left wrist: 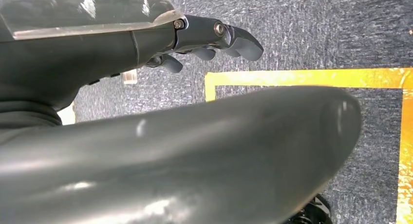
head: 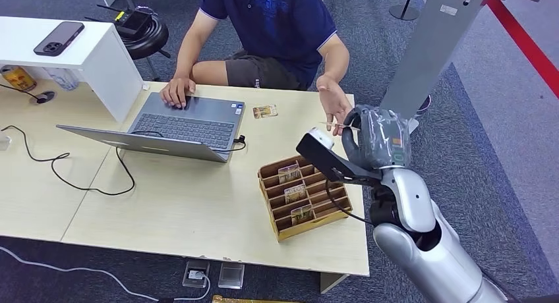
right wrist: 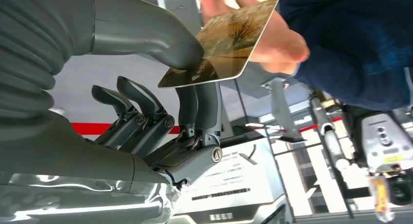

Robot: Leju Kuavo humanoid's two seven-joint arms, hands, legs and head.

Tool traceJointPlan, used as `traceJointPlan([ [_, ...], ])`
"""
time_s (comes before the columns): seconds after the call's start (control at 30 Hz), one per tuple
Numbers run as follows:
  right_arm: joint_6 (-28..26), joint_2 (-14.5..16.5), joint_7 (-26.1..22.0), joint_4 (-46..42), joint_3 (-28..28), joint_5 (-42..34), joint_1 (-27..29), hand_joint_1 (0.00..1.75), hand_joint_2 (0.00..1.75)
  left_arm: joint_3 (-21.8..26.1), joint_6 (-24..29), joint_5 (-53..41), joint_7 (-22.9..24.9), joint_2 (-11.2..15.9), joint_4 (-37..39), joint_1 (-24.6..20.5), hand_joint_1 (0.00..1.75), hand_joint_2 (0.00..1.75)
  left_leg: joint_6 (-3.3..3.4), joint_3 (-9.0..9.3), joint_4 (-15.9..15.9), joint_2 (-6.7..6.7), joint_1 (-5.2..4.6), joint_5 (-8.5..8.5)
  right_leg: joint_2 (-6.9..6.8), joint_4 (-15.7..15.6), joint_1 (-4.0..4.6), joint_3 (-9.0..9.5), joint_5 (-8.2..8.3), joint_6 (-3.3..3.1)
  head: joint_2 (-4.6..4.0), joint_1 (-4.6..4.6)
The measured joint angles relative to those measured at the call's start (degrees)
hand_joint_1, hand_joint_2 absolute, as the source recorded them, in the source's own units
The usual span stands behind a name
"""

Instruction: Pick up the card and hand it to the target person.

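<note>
Currently the right hand (head: 377,139) pinches the card (right wrist: 225,44) between thumb and fingers, raised beside the table's (head: 198,211) far corner. The person's hand (head: 336,105) touches the card. The left hand (left wrist: 195,39) hangs with fingers nearly straight, holding nothing.

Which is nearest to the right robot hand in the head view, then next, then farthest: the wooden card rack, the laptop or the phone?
From the right robot hand:
1. Wooden card rack, just below-left.
2. Laptop, mid-table.
3. Phone, far-left white shelf.
</note>
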Motion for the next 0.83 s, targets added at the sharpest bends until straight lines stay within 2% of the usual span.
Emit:
traceJointPlan([
  [0.17, -4.3, 4.5, -6.6, 15.0, 1.8, -1.6, -9.7, 1.75, 1.75, -0.8, -0.1, -0.4, 1.0, 0.0, 0.0, -0.9, 0.0, 0.0, -0.01, -0.09, 0.0, -0.08, 0.0, 0.12, -0.06, 0.0, 0.0, -0.05, 0.06, 0.02, 0.0, 0.02],
  [0.27, -5.0, 7.6, -8.6, 24.7, 3.2, -1.0, -14.1, 1.75, 1.75, -1.4, -0.1, -0.3, 1.1, 0.0, 0.0, -1.1, 0.0, 0.0, -0.01, -0.1, 0.0, -0.12, 0.0, 0.13, -0.1, 0.1, 0.0, -0.06, 0.07, 0.02, 0.0, -0.04],
  [0.5, -5.4, 13.8, -11.1, 40.8, 6.1, 0.0, -19.0, 1.75, 1.75, -1.8, -0.2, 0.7, 1.1, 0.0, 0.0, -0.8, 0.0, 0.0, -0.02, -0.16, 0.0, -0.12, 0.0, 0.13, -0.09, 0.1, 0.0, -0.14, 0.06, 0.02, 0.0, -0.02],
  [0.63, -5.5, 15.9, -11.7, 45.7, 7.2, 0.3, -19.7, 0.0, 1.75, -1.8, -0.7, 1.0, 1.0, 0.0, 0.0, -0.5, 0.0, 0.0, -0.02, -0.16, 0.0, -0.11, 0.0, 0.13, -0.08, 0.0, 0.0, -0.15, 0.06, 0.02, 0.0, 0.03],
  [0.83, -6.1, 18.1, -12.3, 50.5, 8.3, 0.7, -20.6, 0.0, 1.75, -2.2, -1.5, 1.0, 0.3, 0.0, 0.0, -0.4, 0.0, 0.0, -0.02, -0.15, 0.0, -0.1, 0.0, 0.13, -0.07, 0.0, 0.0, -0.16, 0.07, 0.02, 0.0, -0.01],
])
